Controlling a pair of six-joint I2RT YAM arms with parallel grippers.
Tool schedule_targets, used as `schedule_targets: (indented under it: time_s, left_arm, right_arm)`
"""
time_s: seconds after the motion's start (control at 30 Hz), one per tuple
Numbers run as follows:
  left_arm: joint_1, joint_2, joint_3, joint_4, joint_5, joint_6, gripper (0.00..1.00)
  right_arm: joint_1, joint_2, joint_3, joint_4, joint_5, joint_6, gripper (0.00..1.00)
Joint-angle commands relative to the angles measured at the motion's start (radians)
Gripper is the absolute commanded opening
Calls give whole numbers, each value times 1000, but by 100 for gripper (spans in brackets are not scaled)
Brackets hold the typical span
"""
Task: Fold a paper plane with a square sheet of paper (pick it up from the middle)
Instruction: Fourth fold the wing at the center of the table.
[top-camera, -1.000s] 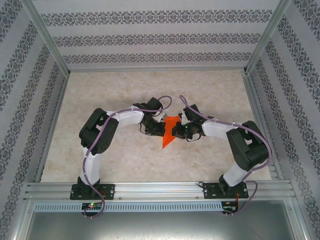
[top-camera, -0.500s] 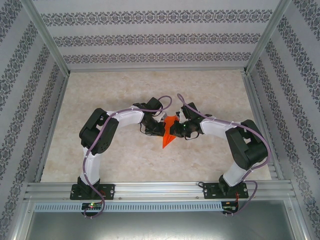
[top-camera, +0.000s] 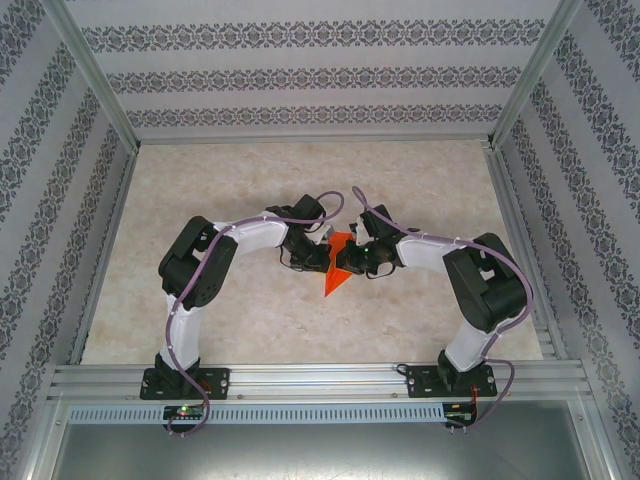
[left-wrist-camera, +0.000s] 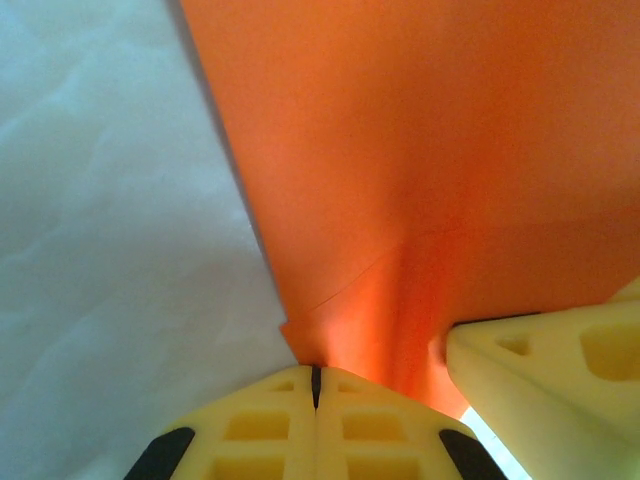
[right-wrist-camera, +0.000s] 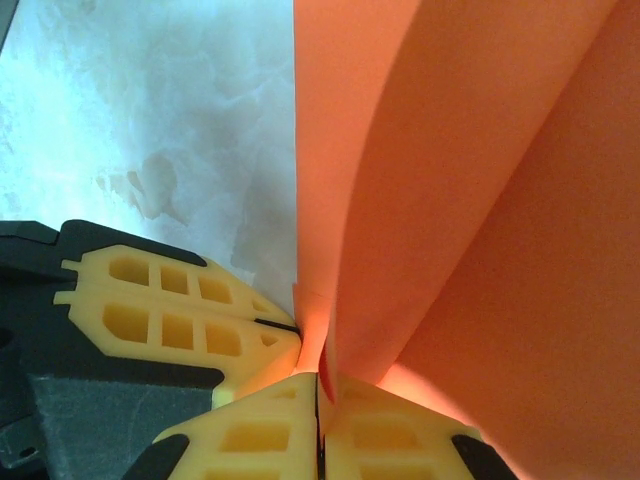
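In the top view we see the orange paper (top-camera: 337, 268) at the middle of the frame, folded into a narrow pointed shape whose tip aims toward the lower left. It sits between the ends of the left arm (top-camera: 200, 265) and the right arm (top-camera: 485, 285), which curve in from either side and nearly meet over the pale marbled surface (top-camera: 250, 180). We cannot tell from here whether the tip touches the surface.

In the left wrist view the left jaws are clenched. Their yellow pads (left-wrist-camera: 250, 430) press together at the bottom centre, and a corner of the orange paper (left-wrist-camera: 420, 150) runs down into the seam between them. The paper rises across the upper right of the frame, with a soft crease through it. One yellow pad of the right jaws (left-wrist-camera: 560, 370) comes in at the lower right, touching the paper just beside the left pads.

In the right wrist view the right jaws are clenched too. Their pads (right-wrist-camera: 390, 440) meet at the bottom centre, pinching layers of orange paper (right-wrist-camera: 480, 200) that fan open toward the upper right. The left jaws' pads (right-wrist-camera: 180, 310) sit at the lower left, closed on the same edge of the paper and just short of the right ones.
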Motion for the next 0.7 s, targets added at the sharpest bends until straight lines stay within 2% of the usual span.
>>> schedule_targets:
  time_s: [0.0,0.47,0.67]
  left_arm:
    - [9,54,-14,35,-41,22,6]
    - [10,52,-13,46,-25,13,5]
    - [10,49,-16,48,-26,14,5]
  right_arm:
    - [6,18,24,23,-22,16,8]
    - [8,57,36,51,-39,23,11]
    - [8,57,37,53,-41,24,16]
